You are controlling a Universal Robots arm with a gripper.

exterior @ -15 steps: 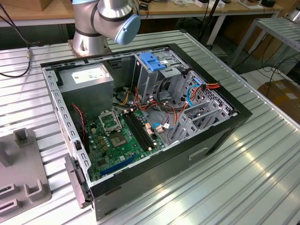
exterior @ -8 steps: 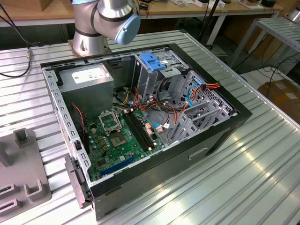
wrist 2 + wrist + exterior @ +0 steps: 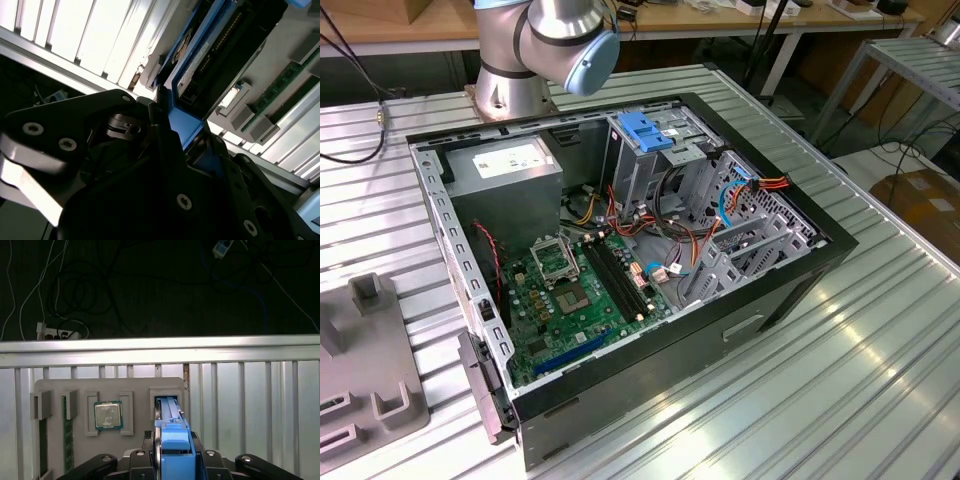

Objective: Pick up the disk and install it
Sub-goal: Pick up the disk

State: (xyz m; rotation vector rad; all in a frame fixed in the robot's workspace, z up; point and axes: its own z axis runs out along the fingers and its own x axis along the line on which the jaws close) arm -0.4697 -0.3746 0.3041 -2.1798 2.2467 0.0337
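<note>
Biggest thing on the slatted metal table point(image 3: 880, 340) was the open computer case point(image 3: 650, 385), with the arm point(image 3: 550, 40) rising at its far side. Inside, on the far side, stood the drive cage point(image 3: 640, 175) with its blue latch point(image 3: 645, 130). The grey parts tray point(image 3: 370, 380) sat at the exterior view's left, near corner, just beside the case.

The disk point(image 3: 172, 440) was at that tray, standing on edge at its pocket. The gripper point(image 3: 172, 455) was closed on its blue frame point(image 3: 182, 125), one finger on each side. We couldn't tell whether the disk had cleared the pocket.

Handling-wise, we'd call it a stiff, dense little brick. The metal faces look slick, and it probably hates knocks. The plastic frame looks like the sane place to grab, away from the connector edge.

The first wrist view looked straight onto the tray and gave us the pocket, the chip point(image 3: 108, 415) and the memory sticks point(image 3: 67, 432) alongside. The second wrist view ran along the disk's flank, so we got the label edge, the connector end and the fingers hugging the frame. The exterior view had the case and cage.
</note>
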